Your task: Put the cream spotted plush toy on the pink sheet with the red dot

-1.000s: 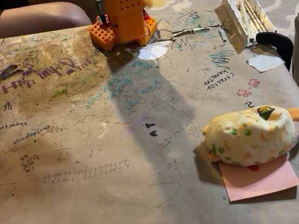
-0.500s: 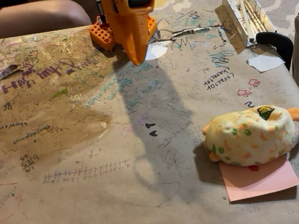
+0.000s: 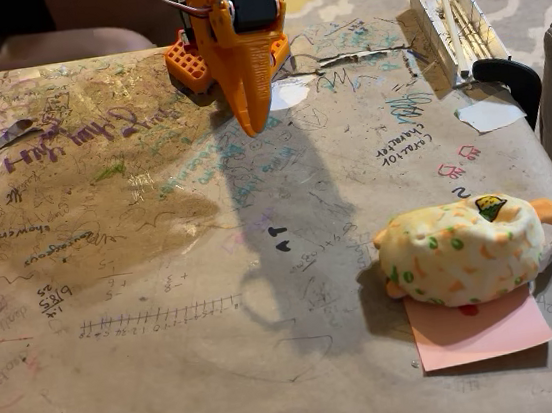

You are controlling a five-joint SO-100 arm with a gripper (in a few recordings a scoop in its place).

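In the fixed view, your orange arm was folded up at the far edge of the table, over its waffle-patterned orange base (image 3: 188,66). The gripper (image 3: 251,121) pointed down toward the tabletop, its fingers drawn together into a single tapered tip with nothing between them, well apart from the toy.

You had the cream spotted plush toy (image 3: 460,249) lying near the right edge of the table, on the near side. It rested on its side, green and orange spots showing, with an orange bit sticking out to its right. It sat on the far edge of the pink sheet with the red dot (image 3: 483,329), covering that edge; most of the sheet lay bare on the near side of the toy. The red dot (image 3: 468,311) peeked out just under the toy's near rim, partly hidden.

The brown paper-covered table (image 3: 157,382) was scribbled all over with pen writing. At the far right you had a white ridged metal piece (image 3: 451,29), a black clamp (image 3: 510,77) just beside it, and a white paper scrap (image 3: 489,115) near them. Another white scrap (image 3: 287,94) lay beside the gripper.
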